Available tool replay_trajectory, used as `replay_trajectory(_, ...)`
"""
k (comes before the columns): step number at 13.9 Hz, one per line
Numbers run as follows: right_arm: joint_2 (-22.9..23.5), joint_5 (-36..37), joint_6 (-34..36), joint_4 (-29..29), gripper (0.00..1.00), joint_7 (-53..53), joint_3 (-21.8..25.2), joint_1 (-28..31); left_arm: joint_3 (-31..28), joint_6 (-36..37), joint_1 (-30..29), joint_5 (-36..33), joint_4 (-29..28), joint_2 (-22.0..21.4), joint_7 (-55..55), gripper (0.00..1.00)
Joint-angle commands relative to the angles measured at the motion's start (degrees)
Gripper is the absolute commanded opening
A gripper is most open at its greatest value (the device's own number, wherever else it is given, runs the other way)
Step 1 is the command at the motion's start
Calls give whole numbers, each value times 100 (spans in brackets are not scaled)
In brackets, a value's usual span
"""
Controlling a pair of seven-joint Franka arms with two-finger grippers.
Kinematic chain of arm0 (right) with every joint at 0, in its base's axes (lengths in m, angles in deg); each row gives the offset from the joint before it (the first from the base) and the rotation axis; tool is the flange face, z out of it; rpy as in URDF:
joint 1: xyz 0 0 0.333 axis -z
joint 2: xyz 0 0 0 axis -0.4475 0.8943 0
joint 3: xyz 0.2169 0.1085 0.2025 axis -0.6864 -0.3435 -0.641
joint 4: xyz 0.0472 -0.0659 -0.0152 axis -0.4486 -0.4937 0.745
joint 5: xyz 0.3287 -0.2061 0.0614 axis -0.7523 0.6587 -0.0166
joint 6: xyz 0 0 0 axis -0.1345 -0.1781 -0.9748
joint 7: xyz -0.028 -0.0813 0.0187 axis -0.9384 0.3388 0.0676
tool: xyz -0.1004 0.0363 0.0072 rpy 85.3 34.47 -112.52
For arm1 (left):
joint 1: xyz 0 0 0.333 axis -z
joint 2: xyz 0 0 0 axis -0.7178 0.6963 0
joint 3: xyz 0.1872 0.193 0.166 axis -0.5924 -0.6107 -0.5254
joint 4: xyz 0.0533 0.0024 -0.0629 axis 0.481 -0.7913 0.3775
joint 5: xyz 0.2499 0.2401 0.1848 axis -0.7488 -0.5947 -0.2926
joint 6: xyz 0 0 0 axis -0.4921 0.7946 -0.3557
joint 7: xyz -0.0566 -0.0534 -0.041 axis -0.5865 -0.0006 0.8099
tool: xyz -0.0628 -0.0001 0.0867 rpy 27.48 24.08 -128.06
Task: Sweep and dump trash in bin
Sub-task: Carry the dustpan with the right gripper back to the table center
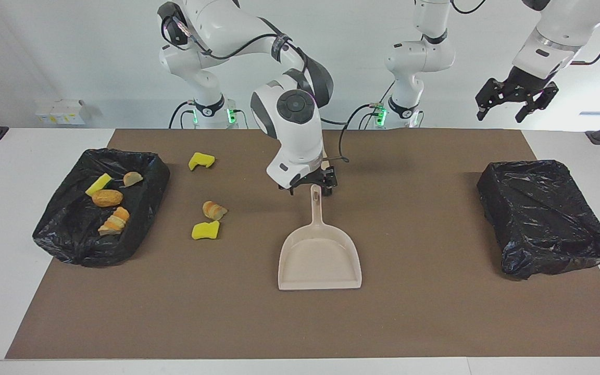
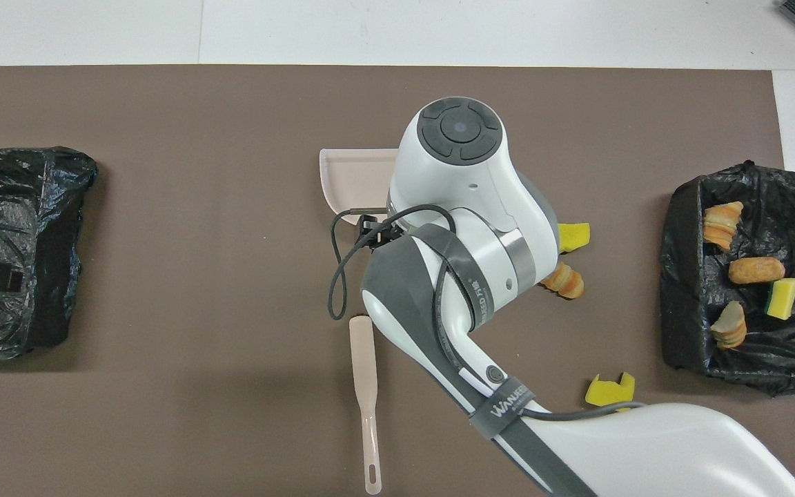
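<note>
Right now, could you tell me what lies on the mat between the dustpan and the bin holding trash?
In the facing view, a bread chunk and two yellow sponge pieces lie between the dustpan and the bin.

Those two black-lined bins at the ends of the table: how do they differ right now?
Contents: the bin at the right arm's end holds bread chunks and a green-backed sponge piece; the bin at the left arm's end shows only crumpled liner.
Surroundings: three loose trash pieces lie beside the bin at the right arm's end; none lie near the bin at the left arm's end.
Both are lined in black plastic and sit on the brown mat.
</note>
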Motion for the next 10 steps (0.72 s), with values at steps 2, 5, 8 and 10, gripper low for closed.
replay_trajectory(2, -905, -30, -106, -1252, 100, 200, -44, -134, 36, 46, -43, -106, 53, -16, -14, 100)
replay_trajectory(5, -1328, -231, -509, -1938, 100, 349, -44, -432, 36, 46, -43, -106, 53, -16, -14, 100)
replay_trajectory(8, -1829, -539, -1589, -3000, 100, 605, -44, -678, 36, 46, -43, -106, 53, -16, -14, 100)
replay_trajectory(10, -1988, -698, -2073, -3563, 100, 683, -44, -872, 36, 46, -43, -106, 53, -16, -14, 100)
